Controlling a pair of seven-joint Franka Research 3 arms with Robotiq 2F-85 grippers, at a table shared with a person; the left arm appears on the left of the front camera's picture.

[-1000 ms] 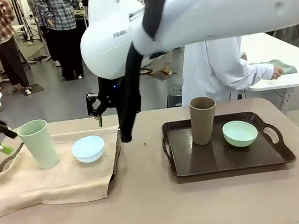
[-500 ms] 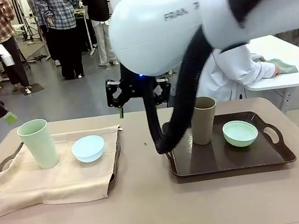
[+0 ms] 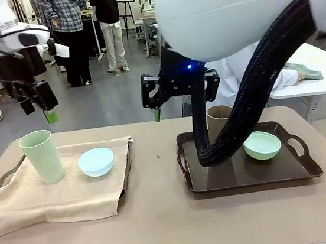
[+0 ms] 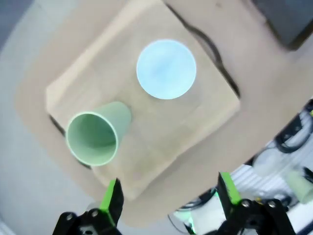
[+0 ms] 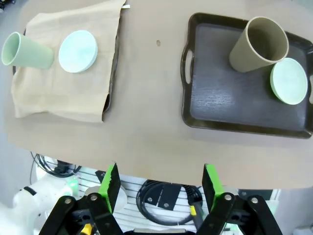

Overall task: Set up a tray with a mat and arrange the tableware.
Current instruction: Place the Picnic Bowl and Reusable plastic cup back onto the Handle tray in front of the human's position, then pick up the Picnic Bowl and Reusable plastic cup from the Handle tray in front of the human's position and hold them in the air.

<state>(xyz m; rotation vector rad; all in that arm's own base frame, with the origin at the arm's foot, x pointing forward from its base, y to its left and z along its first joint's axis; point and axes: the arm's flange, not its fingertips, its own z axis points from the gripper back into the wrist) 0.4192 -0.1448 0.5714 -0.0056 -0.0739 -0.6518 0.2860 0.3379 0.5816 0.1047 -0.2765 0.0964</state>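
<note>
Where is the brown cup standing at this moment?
In the front view, the brown cup stands on the dark tray at right, just left of the mint green bowl.

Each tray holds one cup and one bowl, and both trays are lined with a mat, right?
No. Only the left tray has the mat; the right tray is bare under the brown cup and mint bowl, as the right wrist view shows.

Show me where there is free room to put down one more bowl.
Free: the table strip between mat and dark tray; the dark tray's near half; the mat's near part, before green cup and blue bowl. Crowded: around brown cup and mint bowl.
</note>
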